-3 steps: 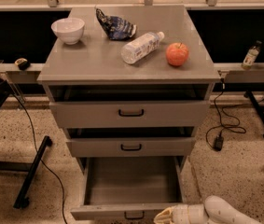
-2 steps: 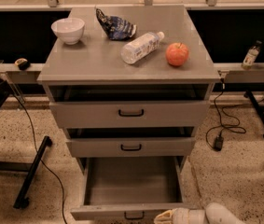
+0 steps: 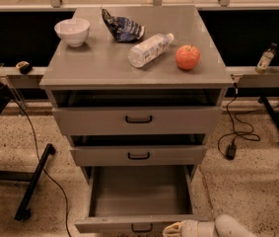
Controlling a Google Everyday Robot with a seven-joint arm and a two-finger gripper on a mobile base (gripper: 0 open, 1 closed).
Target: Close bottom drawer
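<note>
The bottom drawer (image 3: 139,196) of the grey cabinet (image 3: 139,63) is pulled far out, showing its empty deep grey box. Its front panel with a small black handle (image 3: 142,227) lies at the bottom edge of the camera view. My gripper (image 3: 178,229), pale and cream-coloured, sits at the bottom edge just right of the handle, in front of the drawer front. The arm (image 3: 232,227) runs off to the lower right. The two drawers above (image 3: 139,118) (image 3: 139,155) stand slightly ajar.
On the cabinet top lie a white bowl (image 3: 72,31), a crumpled chip bag (image 3: 122,27), a plastic bottle (image 3: 150,49) on its side and a red apple (image 3: 188,57). Cables (image 3: 235,132) and a black stand leg (image 3: 33,184) lie on the speckled floor beside the cabinet.
My gripper and arm have sunk lower in the view, towards the bottom edge. The drawer stands as open as before.
</note>
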